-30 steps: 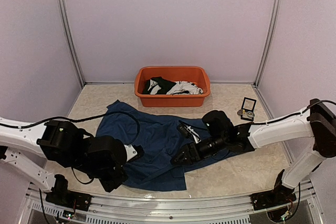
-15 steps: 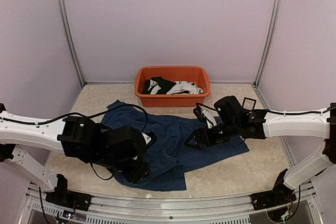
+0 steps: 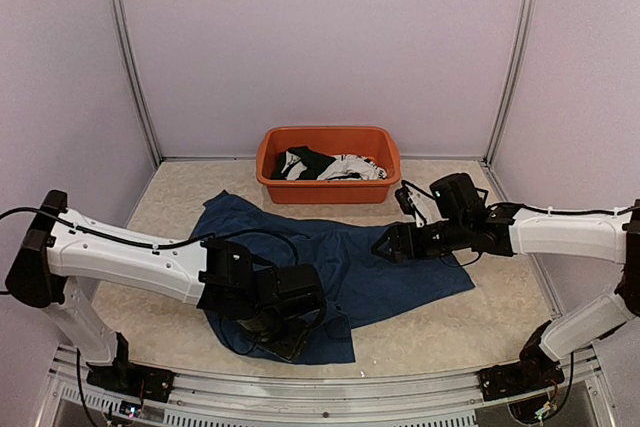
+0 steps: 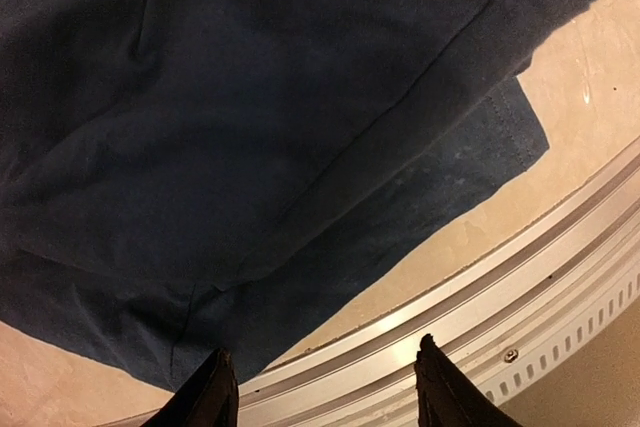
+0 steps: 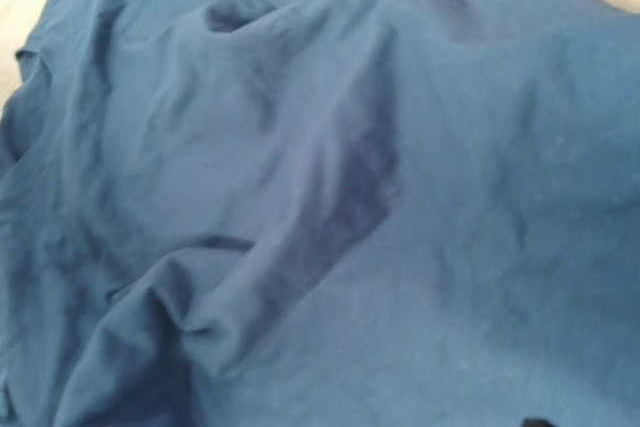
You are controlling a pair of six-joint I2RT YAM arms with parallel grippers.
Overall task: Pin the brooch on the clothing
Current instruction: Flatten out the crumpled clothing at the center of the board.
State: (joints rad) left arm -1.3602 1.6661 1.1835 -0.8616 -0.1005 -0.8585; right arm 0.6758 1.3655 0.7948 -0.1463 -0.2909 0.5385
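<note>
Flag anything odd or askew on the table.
Shirt lies rumpled, not flat: creases across the middle, and its near edge is folded over itself by the front rail. Tub sits square at the back, nothing spilled. No brooch visible in any view.

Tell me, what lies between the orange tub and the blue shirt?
Only a narrow bare strip of table separates the tub and shirt, in the top view.

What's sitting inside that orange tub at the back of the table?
Crumpled clothes: a black garment and a white garment lie in the rectangular orange plastic tub. Its floor and anything beneath the heap are covered and cannot be seen.
</note>
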